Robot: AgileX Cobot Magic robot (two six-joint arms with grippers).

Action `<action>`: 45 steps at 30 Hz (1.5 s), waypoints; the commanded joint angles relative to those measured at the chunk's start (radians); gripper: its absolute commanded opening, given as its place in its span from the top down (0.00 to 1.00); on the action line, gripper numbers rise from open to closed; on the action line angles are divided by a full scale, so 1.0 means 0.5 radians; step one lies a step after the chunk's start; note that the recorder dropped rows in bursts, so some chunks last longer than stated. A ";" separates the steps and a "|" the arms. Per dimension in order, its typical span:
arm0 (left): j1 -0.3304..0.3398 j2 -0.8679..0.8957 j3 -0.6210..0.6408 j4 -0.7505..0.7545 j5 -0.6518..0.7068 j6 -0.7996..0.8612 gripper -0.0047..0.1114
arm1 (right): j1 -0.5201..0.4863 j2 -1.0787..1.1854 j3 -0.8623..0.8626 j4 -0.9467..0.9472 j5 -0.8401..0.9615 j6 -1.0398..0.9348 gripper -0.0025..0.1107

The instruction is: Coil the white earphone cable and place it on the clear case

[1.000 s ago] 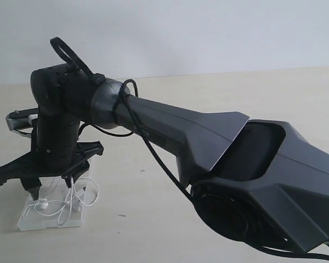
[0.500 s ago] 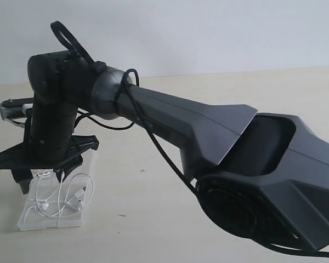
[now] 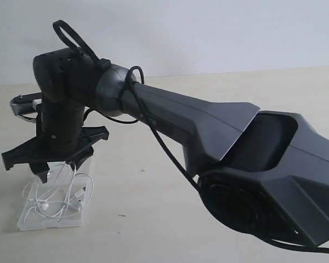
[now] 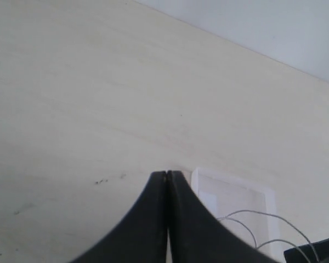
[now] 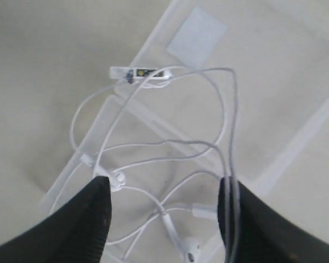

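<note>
1. Since half a second ago, the right gripper [image 3: 57, 171] has shifted rightward in the exterior view and risen a little. A second ago it sat lower, close over the case.
2. Its jaws now stand wide apart with nothing between them. I see it hanging directly above the flat transparent plastic case [image 3: 28, 223].
3. The thin white earphone cable [image 3: 59, 204] lies in loose loops on that case, below and between the two fingers. In the right wrist view one strand runs alongside the inner edge of a finger; I cannot tell whether it touches.
4. The cable's small inline remote [image 5: 147, 73] rests at the case's rim, near the whitish square sticker [image 5: 197, 30]. One loop spills past the rim onto the pale table [image 3: 142, 208].
5. The left gripper [image 4: 167, 174] has its jaws pressed together, empty, over bare table just beside a corner of the case.
6. The dark grey right arm [image 3: 197, 131] stretches across the exterior view from the lower right and hides much of the table behind it.
</note>
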 commanded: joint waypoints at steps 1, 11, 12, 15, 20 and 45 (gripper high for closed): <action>0.001 0.006 0.011 -0.003 0.020 -0.009 0.96 | -0.050 -0.023 0.037 -0.149 -0.011 0.061 0.49; 0.001 0.006 0.011 -0.003 0.020 -0.009 0.96 | -0.109 -0.069 0.055 -0.263 -0.011 0.075 0.49; 0.001 0.006 0.011 -0.003 0.020 -0.009 0.96 | -0.136 -0.084 0.055 -0.268 -0.011 0.075 0.49; 0.001 0.006 0.011 -0.003 0.020 -0.005 0.96 | -0.183 -0.116 0.055 -0.276 -0.011 0.075 0.49; 0.001 0.006 0.011 -0.003 0.020 -0.005 0.96 | -0.280 -0.316 0.055 -0.315 -0.011 -0.095 0.87; 0.001 0.006 0.011 -0.003 0.016 0.000 0.96 | -0.274 -3.410 2.576 -0.767 -0.200 -0.158 0.98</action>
